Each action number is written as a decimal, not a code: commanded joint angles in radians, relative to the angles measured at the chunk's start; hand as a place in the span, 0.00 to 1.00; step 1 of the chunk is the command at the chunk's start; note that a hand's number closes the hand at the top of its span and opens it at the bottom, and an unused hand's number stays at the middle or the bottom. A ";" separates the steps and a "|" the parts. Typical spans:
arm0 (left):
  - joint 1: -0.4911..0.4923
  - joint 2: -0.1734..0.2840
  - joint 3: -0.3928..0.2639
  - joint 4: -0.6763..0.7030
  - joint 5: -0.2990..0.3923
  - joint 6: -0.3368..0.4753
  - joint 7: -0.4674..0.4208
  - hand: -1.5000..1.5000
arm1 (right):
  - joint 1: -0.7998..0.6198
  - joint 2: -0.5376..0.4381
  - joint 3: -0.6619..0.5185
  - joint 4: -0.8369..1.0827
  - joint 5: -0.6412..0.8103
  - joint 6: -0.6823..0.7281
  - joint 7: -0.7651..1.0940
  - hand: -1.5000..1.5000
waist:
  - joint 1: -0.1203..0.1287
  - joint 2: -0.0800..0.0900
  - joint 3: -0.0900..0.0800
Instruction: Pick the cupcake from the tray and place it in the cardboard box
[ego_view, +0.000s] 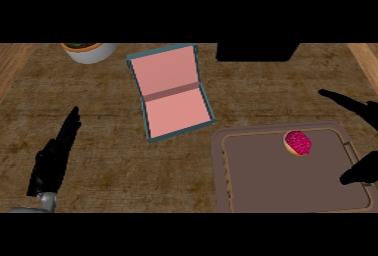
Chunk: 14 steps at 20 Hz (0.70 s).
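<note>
A cupcake (297, 143) with pink frosting lies in the back middle part of a brown tray (251, 180) at the lower right. An open box (171, 90) with a pink inside and teal rim lies flat in the upper middle of the counter. My right hand (359, 111) shows at the right edge, open, with fingers spread above and below the tray's right side, apart from the cupcake. My left hand (55, 157) rests open at the lower left, fingers straight and pointing up.
A white pot with a plant (88, 51) stands at the far left back. A black object (257, 51) sits at the back, right of the box. Wooden strips border the counter on both sides.
</note>
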 joint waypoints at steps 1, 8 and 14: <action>-0.041 0.001 0.056 0.039 -0.004 -0.061 0.003 0.50 | 0.017 0.042 -0.039 -0.033 0.057 0.035 0.053 0.00 | -0.003 0.000 0.000; -0.002 -0.048 0.069 -0.023 -0.061 -0.063 0.034 0.50 | 0.069 0.136 -0.044 0.002 0.197 0.062 0.007 0.00 | 0.000 0.000 0.001; -0.106 -0.078 0.097 0.014 -0.106 -0.075 0.114 0.50 | 0.053 0.183 -0.089 0.016 0.233 0.109 -0.020 0.00 | -0.002 0.001 0.001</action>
